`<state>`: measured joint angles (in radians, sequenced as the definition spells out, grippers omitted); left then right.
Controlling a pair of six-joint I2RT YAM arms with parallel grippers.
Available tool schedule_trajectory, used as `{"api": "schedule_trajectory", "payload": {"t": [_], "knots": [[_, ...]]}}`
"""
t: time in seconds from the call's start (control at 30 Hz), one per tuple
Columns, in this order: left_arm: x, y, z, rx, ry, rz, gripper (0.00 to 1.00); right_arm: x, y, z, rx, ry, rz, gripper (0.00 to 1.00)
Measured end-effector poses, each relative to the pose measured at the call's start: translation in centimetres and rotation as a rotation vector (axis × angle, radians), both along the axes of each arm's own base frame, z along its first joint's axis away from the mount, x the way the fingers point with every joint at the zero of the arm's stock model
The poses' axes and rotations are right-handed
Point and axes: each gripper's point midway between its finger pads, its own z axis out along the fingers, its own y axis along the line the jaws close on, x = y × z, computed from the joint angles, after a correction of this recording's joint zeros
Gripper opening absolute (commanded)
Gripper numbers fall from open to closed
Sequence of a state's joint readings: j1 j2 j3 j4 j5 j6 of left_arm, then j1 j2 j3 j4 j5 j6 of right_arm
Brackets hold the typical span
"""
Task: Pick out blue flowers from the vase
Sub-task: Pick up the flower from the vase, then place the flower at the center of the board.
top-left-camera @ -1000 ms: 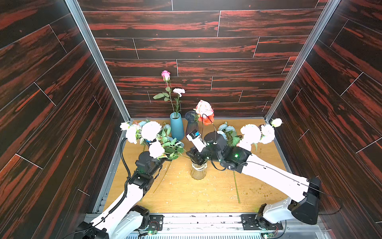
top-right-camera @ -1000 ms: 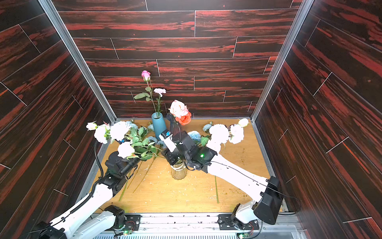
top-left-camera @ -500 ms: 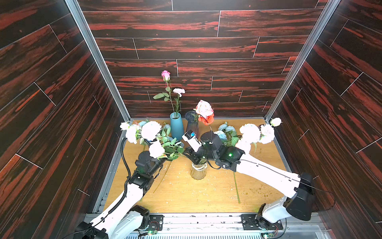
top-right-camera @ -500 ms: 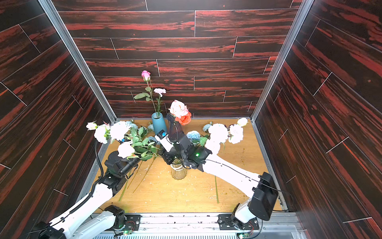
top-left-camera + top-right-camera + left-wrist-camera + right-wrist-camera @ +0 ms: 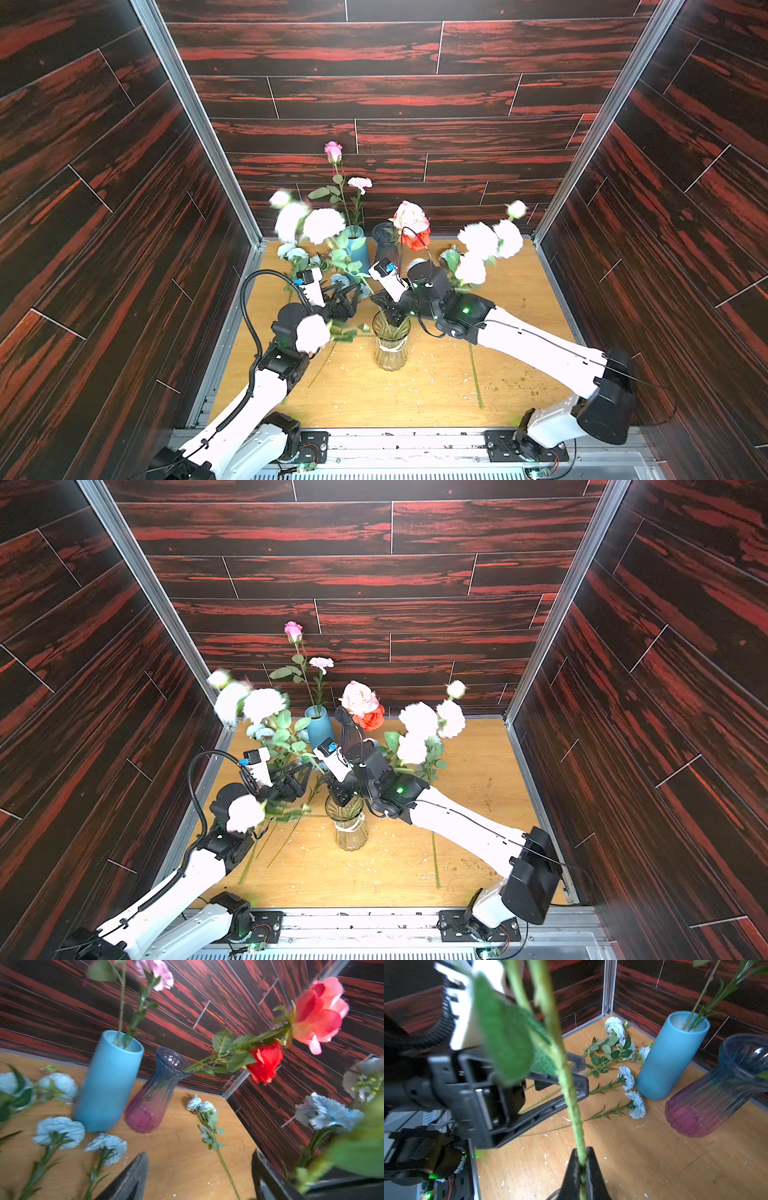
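Wooden table point(image 5: 415, 386) carries several blue flowers point(image 5: 636, 1105) beside the blue vase point(image 5: 670, 1055). Over the glass vase point(image 5: 390, 345) the right gripper point(image 5: 580, 1157) pinches a green stem point(image 5: 571, 1088), the left gripper point(image 5: 199, 1155) wide and empty; next, probably, a straight lift.

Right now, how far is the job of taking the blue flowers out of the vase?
Done: several blue flowers already lie on the table beside the blue vase. In hand: the right gripper is shut on a green stem over the clear vase; which bloom it carries is unclear. The left gripper is open. Left: stems stand in the clear vase; how many carry blue blooms I cannot tell.
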<state>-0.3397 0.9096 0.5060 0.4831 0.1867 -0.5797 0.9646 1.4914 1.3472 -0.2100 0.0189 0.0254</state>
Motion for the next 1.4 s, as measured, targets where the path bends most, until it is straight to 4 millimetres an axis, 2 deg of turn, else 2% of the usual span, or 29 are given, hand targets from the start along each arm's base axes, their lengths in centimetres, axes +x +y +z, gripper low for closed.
{"api": "schedule_trajectory", "payload": {"t": [0.23, 0.43, 0.77, 0.97, 1.2, 1.4], "knots": [[0.4, 1.3, -0.4, 0.021, -0.004, 0.078, 0.8, 0.0, -0.7, 4.3, 0.049, -0.085, -0.016, 0.0], [0.9, 1.7, -1.4, 0.048, 0.019, 0.111, 0.79, -0.5, -2.1, 9.6, 0.123, -0.179, -0.032, 0.0], [1.7, 2.0, -2.9, 0.083, 0.053, 0.142, 0.8, -3.4, -7.0, 21.3, 0.329, -0.321, -0.065, 0.0], [1.8, 2.2, -3.1, 0.094, 0.053, 0.156, 0.79, -5.9, -10.6, 26.8, 0.434, -0.361, -0.067, 0.0], [2.0, 2.4, -3.3, 0.103, 0.059, 0.168, 0.79, -9.0, -15.4, 30.6, 0.519, -0.361, -0.084, 0.0], [2.0, 2.6, -3.5, 0.11, 0.062, 0.177, 0.79, -10.3, -20.8, 30.7, 0.538, -0.334, -0.211, 0.0]]}}
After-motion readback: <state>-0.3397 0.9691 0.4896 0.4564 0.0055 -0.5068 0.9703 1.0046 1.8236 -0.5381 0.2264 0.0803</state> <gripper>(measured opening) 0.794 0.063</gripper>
